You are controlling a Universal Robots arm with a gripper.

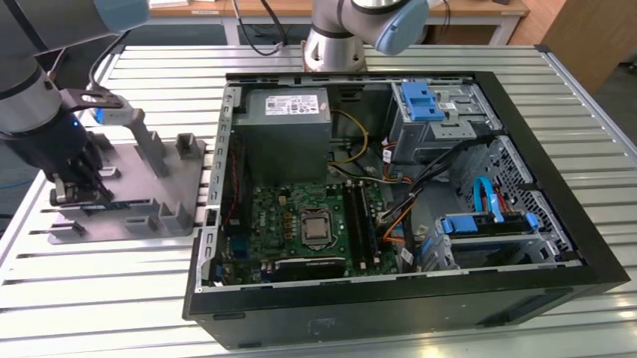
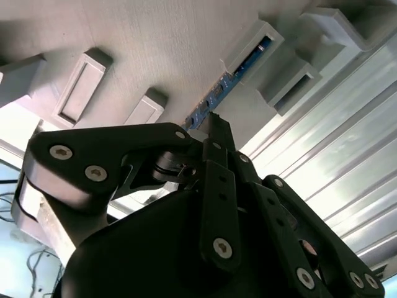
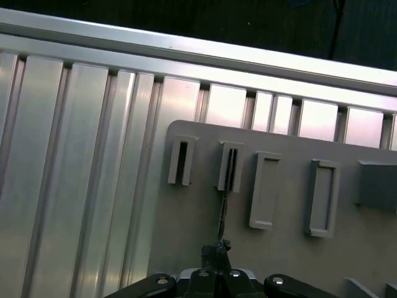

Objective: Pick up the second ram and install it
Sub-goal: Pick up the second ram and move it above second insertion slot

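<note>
Second ram, the thin blue-green circuit-board strip, is standing on edge in the flat grey plastic holder tray. In both wrist views it is running straight out from my fingertips. Its long axis is lying in line with my black two-fingered claw: the far end is sitting in a slotted grey post and the near end is reaching right to the tips. My claw is looking pinched narrow on that near end, and I am judging it to be gripping the strip, which is not yet lifted out of its post. In the exterior view my claw is hanging low over the tray at the middle left of the frame, on the ribbed aluminium bench. The open black computer case is lying toward the exterior view's right, well apart from me. Its long black motherboard slots are running roughly top to bottom in that frame.
</note>
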